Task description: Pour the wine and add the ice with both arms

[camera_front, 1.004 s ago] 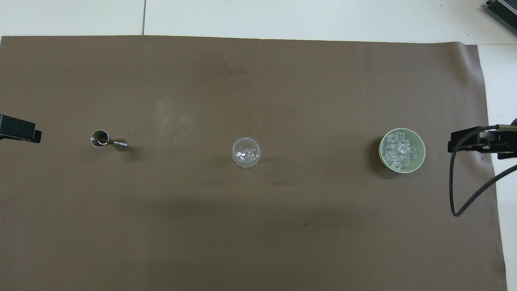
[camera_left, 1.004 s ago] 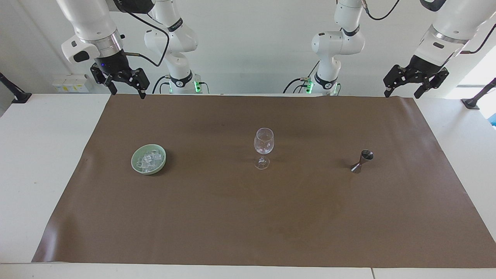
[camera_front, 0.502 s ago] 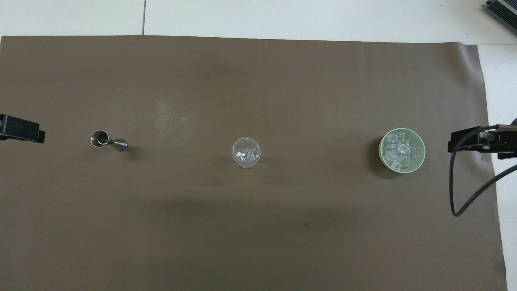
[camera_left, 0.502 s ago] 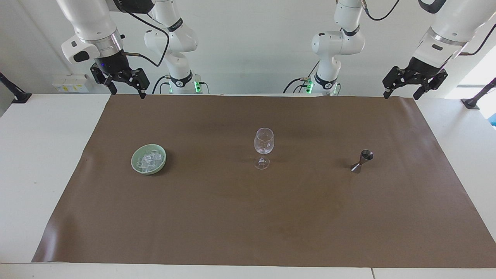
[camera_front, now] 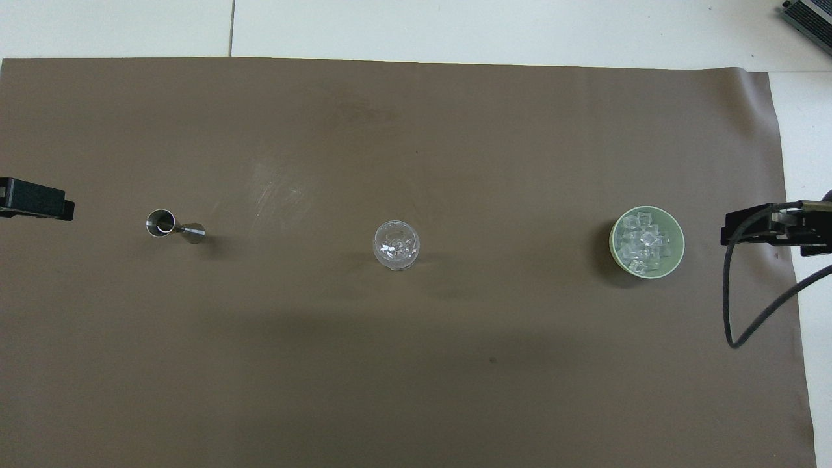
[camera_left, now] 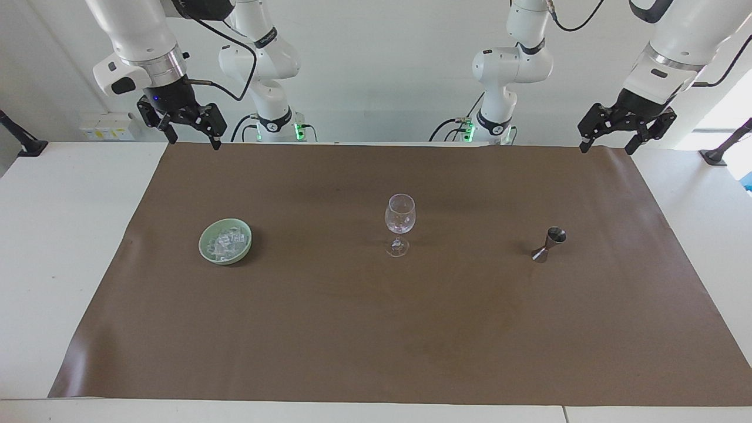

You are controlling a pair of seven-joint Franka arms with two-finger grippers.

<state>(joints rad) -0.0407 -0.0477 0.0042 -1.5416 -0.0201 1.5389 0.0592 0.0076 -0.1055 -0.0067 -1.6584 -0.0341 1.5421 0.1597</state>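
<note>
An empty clear wine glass (camera_left: 400, 217) (camera_front: 396, 245) stands upright mid-mat. A pale green bowl (camera_left: 205, 245) (camera_front: 678, 242) heaped with ice (camera_left: 227, 241) (camera_front: 642, 244) sits toward the right arm's end. A small steel jigger (camera_left: 549, 244) (camera_front: 170, 224) stands toward the left arm's end; whether it holds wine I cannot tell. My right gripper (camera_left: 194, 138) (camera_front: 767, 227) hangs open and empty over the right arm's end of the mat, apart from the bowl. Likewise open and empty, my left gripper (camera_left: 606, 143) (camera_front: 39, 200) hovers over the mat's opposite end, well clear of the jigger.
A brown mat (camera_left: 329, 329) covers most of the white table (camera_left: 53, 247). A black cable (camera_front: 738, 305) loops down from the right arm beside the bowl. Black clamp mounts (camera_left: 23, 144) stand at both table ends.
My left gripper has drifted slightly toward the table's middle. The right arm, glass, bowl and jigger have not moved.
</note>
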